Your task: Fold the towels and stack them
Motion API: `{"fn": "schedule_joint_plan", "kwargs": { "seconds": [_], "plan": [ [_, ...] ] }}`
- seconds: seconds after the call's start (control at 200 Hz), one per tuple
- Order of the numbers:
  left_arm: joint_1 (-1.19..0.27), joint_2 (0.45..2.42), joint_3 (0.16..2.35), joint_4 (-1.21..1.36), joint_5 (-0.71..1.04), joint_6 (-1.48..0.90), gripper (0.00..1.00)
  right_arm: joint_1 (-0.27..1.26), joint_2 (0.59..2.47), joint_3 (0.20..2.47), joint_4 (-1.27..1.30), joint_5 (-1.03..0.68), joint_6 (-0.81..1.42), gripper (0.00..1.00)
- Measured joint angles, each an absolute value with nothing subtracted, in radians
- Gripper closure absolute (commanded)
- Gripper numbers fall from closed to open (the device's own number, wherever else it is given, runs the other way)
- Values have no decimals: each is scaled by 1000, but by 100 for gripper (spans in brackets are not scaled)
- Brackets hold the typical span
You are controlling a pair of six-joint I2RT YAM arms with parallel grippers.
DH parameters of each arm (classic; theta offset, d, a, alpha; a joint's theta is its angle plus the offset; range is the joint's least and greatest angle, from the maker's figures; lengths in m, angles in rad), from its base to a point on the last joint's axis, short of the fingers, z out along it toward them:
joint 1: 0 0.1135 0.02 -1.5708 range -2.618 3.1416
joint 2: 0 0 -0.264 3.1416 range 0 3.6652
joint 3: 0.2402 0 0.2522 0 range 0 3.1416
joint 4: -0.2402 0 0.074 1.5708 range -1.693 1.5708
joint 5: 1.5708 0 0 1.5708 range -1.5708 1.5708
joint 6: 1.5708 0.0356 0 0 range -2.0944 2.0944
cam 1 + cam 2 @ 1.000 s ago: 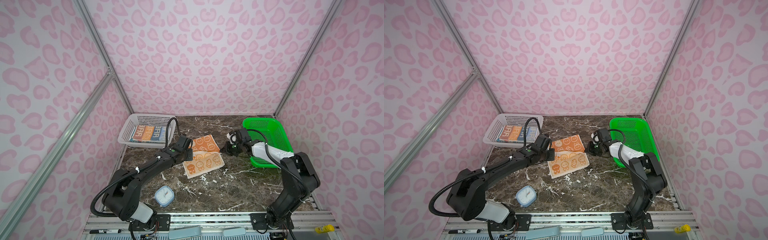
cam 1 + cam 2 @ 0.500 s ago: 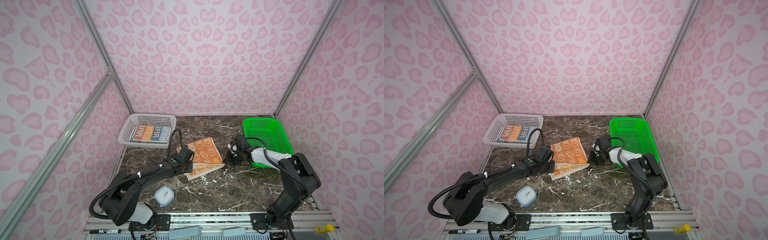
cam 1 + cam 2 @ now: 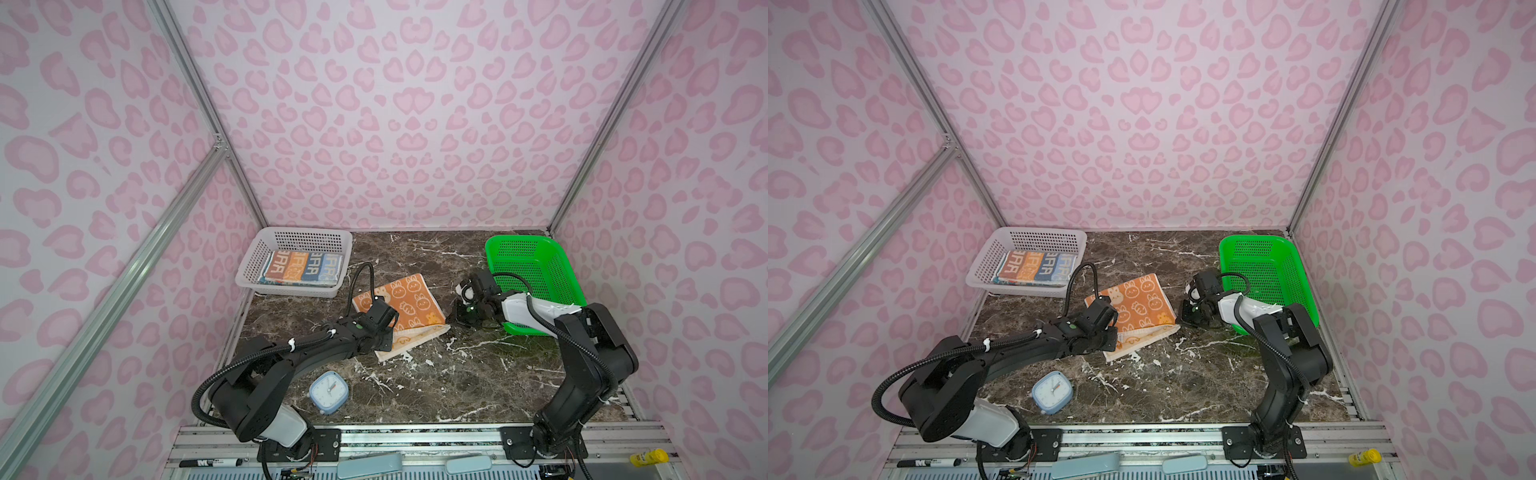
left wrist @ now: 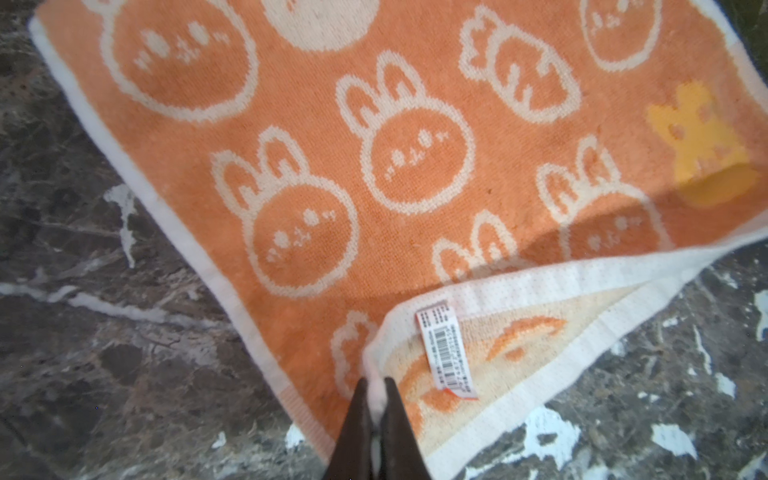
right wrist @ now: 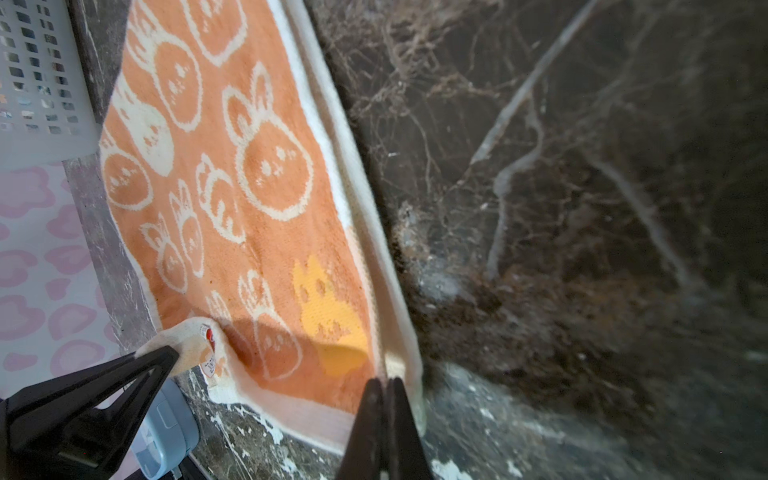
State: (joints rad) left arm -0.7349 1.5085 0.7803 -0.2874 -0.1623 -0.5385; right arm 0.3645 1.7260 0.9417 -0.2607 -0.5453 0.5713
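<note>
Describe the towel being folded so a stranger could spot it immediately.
On the dark marble table, look between the white basket and the green basket. The orange towel lies there, bunny-printed all over; the colour-blocked towel sits inside the white basket instead.

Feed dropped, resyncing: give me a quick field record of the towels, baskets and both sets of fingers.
orange towel: on the table, folded over, cream underside showing along the near edge
left fingers: shut on its turned-up corner beside the label
right fingers: shut at the opposite near corner, apparently pinching it
white basket: holds a folded block-print towel
green basket: no towel visible
</note>
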Motion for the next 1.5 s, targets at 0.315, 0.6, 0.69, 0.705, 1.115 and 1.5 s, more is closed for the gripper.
{"fn": "schedule_joint_plan", "kwargs": {
  "seconds": [0.315, 0.6, 0.69, 0.705, 1.115, 1.5],
  "plan": [
    [-753, 1395, 732, -262, -184, -542, 97, 348, 1686, 981, -289, -547, 551, 100],
    [-763, 1398, 680, -208, -179, -555, 95, 326, 1721, 964, -289, -558, 528, 100],
    [-773, 1420, 676, -207, -181, -559, 91, 334, 1735, 948, -285, -559, 528, 100],
    [-773, 1423, 676, -208, -182, -560, 90, 337, 1738, 946, -283, -560, 528, 100],
    [-787, 1379, 677, -218, -244, -574, 48, 352, 1710, 956, -302, -560, 512, 61],
    [-788, 1249, 716, -222, -289, -584, 2, 373, 1623, 943, -265, -620, 549, 26]
  ]
}}
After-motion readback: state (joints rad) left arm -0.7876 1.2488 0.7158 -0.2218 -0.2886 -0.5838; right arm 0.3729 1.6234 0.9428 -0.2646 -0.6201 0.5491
